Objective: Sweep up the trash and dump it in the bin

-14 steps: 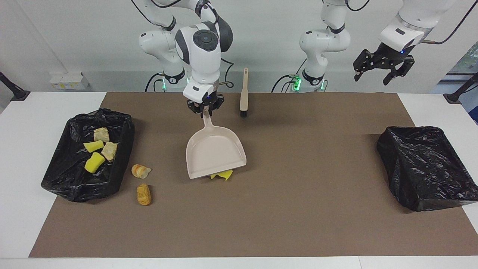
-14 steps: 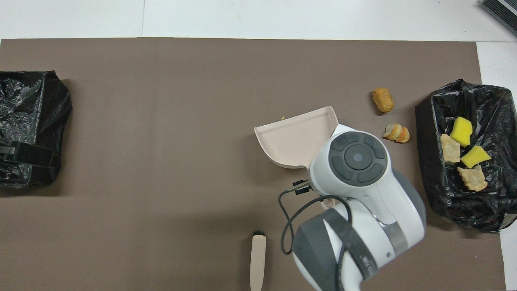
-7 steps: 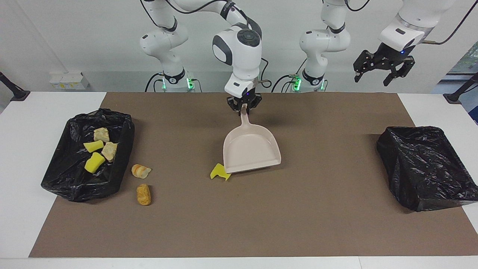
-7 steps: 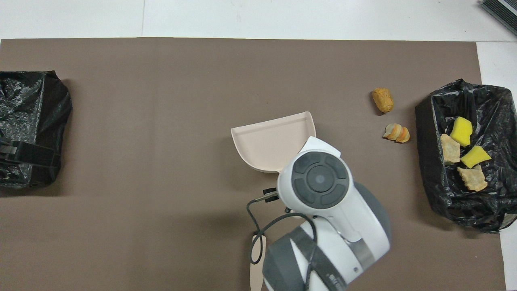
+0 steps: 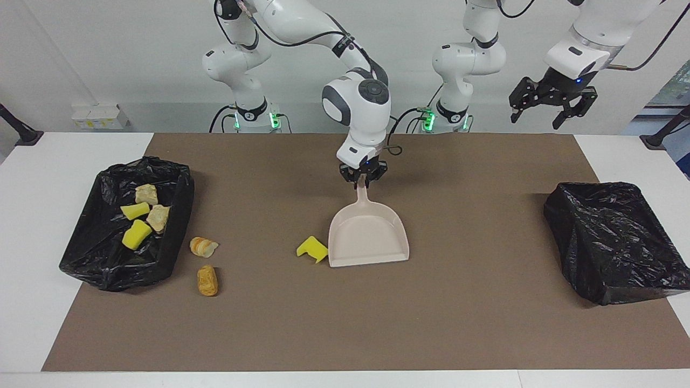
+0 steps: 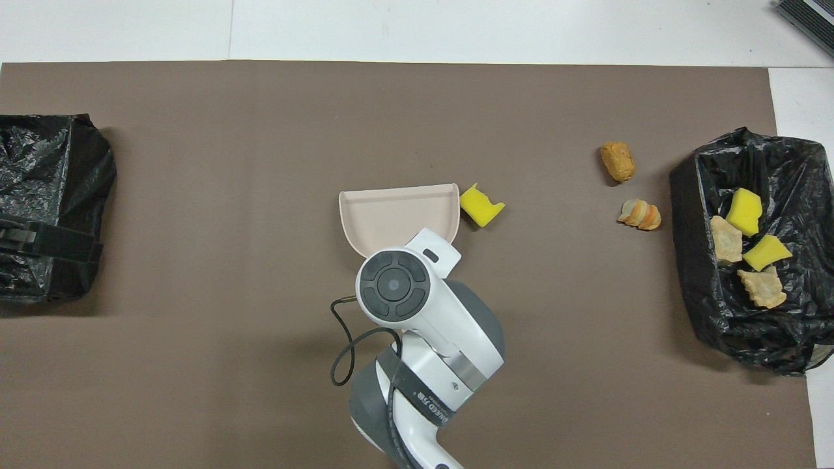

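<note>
Right gripper fingers pinch dustpan handle; left gripper spread, waiting. Sponge chunk beside pan (light, squashy; likely skids, so scoop rather than pinch).

Facing view: set high across the table, looking back at both robot bases, taking in the whole brown mat. Overhead view: looking steeply down from above the robots' end, closer in. Shared: mat, both bins, turned half around.
</note>
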Robot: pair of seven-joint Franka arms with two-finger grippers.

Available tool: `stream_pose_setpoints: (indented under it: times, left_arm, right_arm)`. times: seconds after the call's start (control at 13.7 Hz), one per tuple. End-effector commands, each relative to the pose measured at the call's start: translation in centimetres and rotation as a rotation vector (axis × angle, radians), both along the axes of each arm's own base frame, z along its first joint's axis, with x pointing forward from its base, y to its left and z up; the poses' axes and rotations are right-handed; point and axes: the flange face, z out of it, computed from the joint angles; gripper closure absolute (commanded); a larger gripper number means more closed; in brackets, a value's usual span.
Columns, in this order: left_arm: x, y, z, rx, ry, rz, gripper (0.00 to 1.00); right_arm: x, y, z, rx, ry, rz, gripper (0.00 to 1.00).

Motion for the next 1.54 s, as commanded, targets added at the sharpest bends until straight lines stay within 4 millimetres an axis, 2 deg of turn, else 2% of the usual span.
stream_pose_setpoints:
  times: [0.0,0.07,0.22,0.29,0.51,0.73,0.88,0.95,1.1,1.17,1.24,1.39,1.46]
  left_arm:
    - [-0.5,-0.6,-2.4,0.01,-0.006,-0.025,0.0]
    - [-0.4,-1.1,-3.2,0.008,-0.015,-0.033,0.0]
    - [-0.2,-2.3,-4.6,0.007,-0.024,-0.048,0.0]
    - [-0.3,-3.7,-5.7,0.007,-0.016,-0.069,0.0]
    - [-0.2,-6.7,-8.9,0.005,-0.021,-0.092,0.0]
    - [0.1,-11.1,-11.4,-0.014,-0.086,-0.007,0.0]
    - [0.5,-14.8,-13.7,-0.027,-0.098,0.047,0.0]
    - [0.6,-17.0,-15.0,-0.037,-0.105,0.063,0.0]
    - [0.8,-21.0,-17.8,-0.057,-0.118,0.09,0.0]
    - [0.8,-23.3,-19.8,-0.063,-0.115,0.087,0.0]
    - [0.4,-25.9,-21.7,-0.071,-0.112,0.096,0.0]
    - [-0.7,-29.6,-25.3,-0.073,-0.096,0.084,0.0]
    - [-1.9,-31.5,-26.6,-0.065,-0.078,0.077,0.0]
  right_arm:
    - [1.4,-0.4,-0.5,0.033,-0.058,-0.08,1.0]
    - [1.4,-0.5,-0.7,0.036,-0.059,-0.074,0.97]
    - [1.1,-0.3,-0.5,0.033,-0.056,-0.058,0.36]
    - [0.5,0.0,-0.3,0.026,-0.047,-0.03,0.0]
    - [-0.6,-1.3,1.4,0.031,-0.034,-0.03,0.0]
    - [-3.7,-2.9,2.9,0.017,-0.008,-0.028,0.0]
    - [-7.2,-2.6,4.0,0.065,0.015,-0.034,0.0]
    - [-8.8,-3.3,4.2,0.067,0.019,-0.041,0.0]
    - [-13.9,-2.1,4.0,0.073,0.015,-0.07,0.0]
    - [-15.8,-2.3,3.7,0.081,0.008,-0.092,0.0]
    - [-18.0,-2.2,3.5,0.08,0.011,-0.086,0.0]
    - [-22.0,-1.8,3.5,0.082,0.01,-0.115,0.0]
    - [-23.9,-1.9,3.5,0.079,0.01,-0.121,0.0]
